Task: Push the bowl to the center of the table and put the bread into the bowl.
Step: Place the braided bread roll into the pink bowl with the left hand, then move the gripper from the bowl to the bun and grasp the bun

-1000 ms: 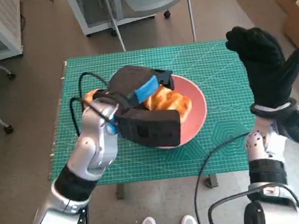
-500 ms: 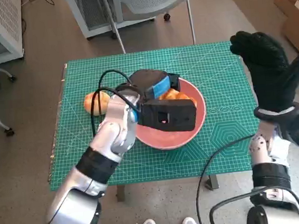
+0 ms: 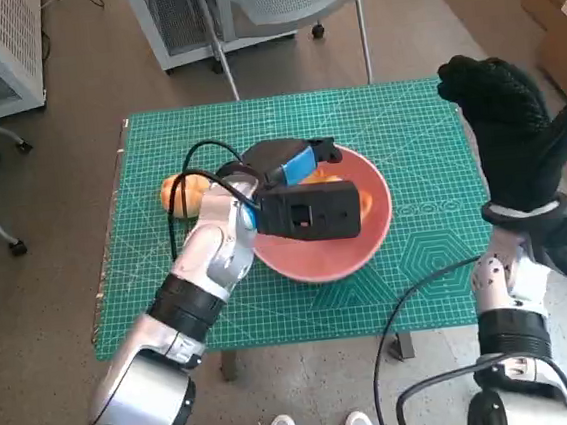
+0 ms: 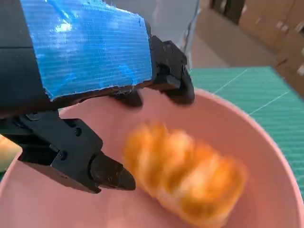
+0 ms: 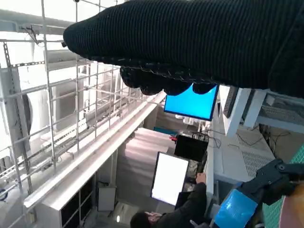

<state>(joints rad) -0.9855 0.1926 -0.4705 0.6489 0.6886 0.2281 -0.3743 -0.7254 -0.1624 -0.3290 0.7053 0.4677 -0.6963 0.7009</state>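
Note:
A pink bowl sits near the middle of the green mat. A golden braided bread lies inside it, blurred in the left wrist view; in the head view only its edge peeks out past my left hand. That hand hovers over the bowl with its fingers spread above the bread, holding nothing. My gloved right hand is raised off the table's right edge, fingers apart and empty.
A second round bun lies on the mat just left of the bowl. A chair base stands behind the table. In the right wrist view a person sits by monitors, and my left hand shows low down.
My left arm swung right, carrying the hand further over the bowl. The bun on the mat has come further into sight. The right hand has hardly moved.

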